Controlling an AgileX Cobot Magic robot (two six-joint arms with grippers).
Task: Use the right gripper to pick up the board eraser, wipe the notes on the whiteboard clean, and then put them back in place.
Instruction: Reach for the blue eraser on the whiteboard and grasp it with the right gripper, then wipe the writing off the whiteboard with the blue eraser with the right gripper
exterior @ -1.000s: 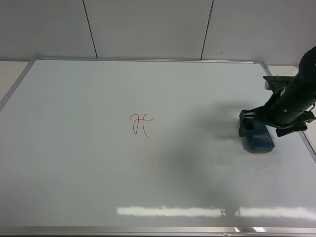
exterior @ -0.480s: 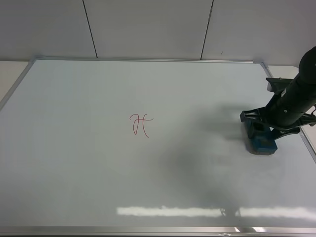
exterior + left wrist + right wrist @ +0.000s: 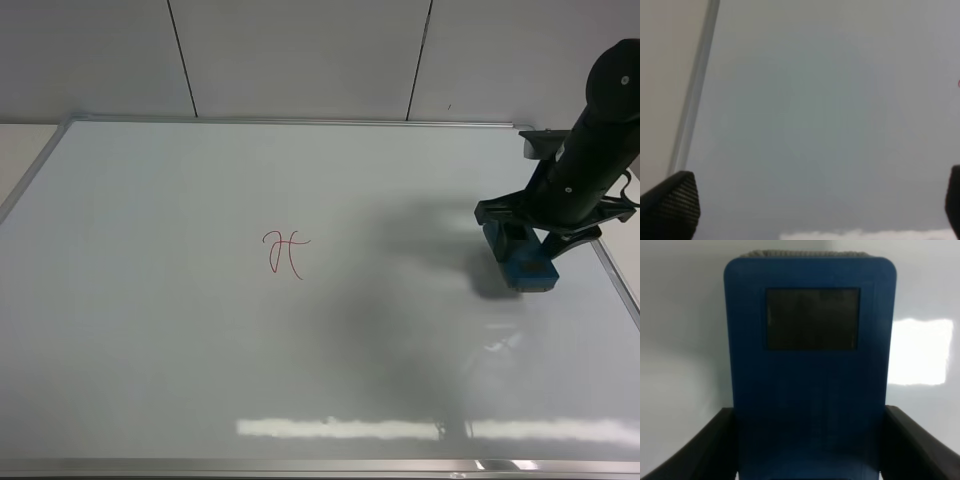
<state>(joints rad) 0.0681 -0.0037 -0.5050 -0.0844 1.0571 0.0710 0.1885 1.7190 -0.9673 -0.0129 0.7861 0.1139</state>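
We shut the black two-fingered right gripper point(image 3: 515, 240): jaws went from apart to clamped on the teal-blue rectangular board eraser point(image 3: 810, 380) between them. Red scribbled notes point(image 3: 285, 253) sat well away from the jaws, unwiped. Wipe next.

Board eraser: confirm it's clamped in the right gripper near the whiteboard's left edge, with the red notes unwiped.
One error: the exterior high view shows the board eraser near the whiteboard's right edge, not left. The right gripper does clamp it, and the red notes are unwiped.
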